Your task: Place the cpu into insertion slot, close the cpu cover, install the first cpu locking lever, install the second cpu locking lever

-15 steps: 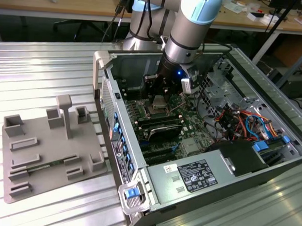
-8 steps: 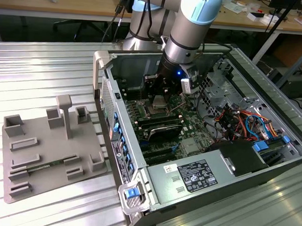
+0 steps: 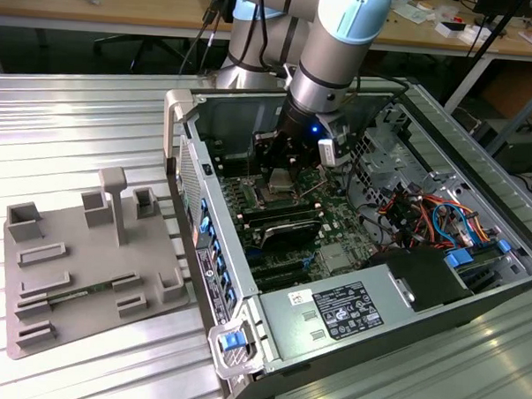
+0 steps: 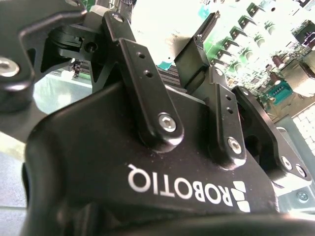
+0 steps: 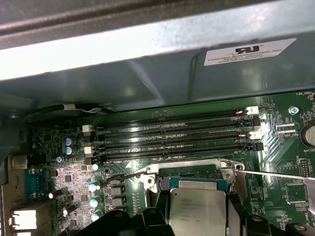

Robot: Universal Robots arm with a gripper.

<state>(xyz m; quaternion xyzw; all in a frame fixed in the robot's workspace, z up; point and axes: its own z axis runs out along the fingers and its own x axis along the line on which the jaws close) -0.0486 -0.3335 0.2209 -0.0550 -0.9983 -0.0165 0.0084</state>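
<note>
My gripper [image 3: 281, 167] reaches down into the open computer case [image 3: 242, 340] over the green board. It is shut on the cpu [image 5: 197, 204], a silvery square chip held between the two black fingers [image 5: 158, 216]. The cpu [image 3: 281, 181] hangs just above the insertion slot [image 5: 192, 171], whose silvery rim and dark recess show right behind the chip. A thin wire locking lever [image 5: 125, 175] lies at one side of the slot, and a second bright lever [image 5: 275, 175] sticks out at the other side. The cpu cover is hidden. In the second wrist view the fingers [image 4: 197, 59] stand apart.
Several long black memory slots [image 5: 177, 132] run beside the socket, under the grey case wall [image 5: 147, 54]. A power supply [image 3: 340, 313] and coloured cables [image 3: 433, 216] fill the case's near and right parts. A grey fixture tray [image 3: 87, 262] lies at the exterior view's left.
</note>
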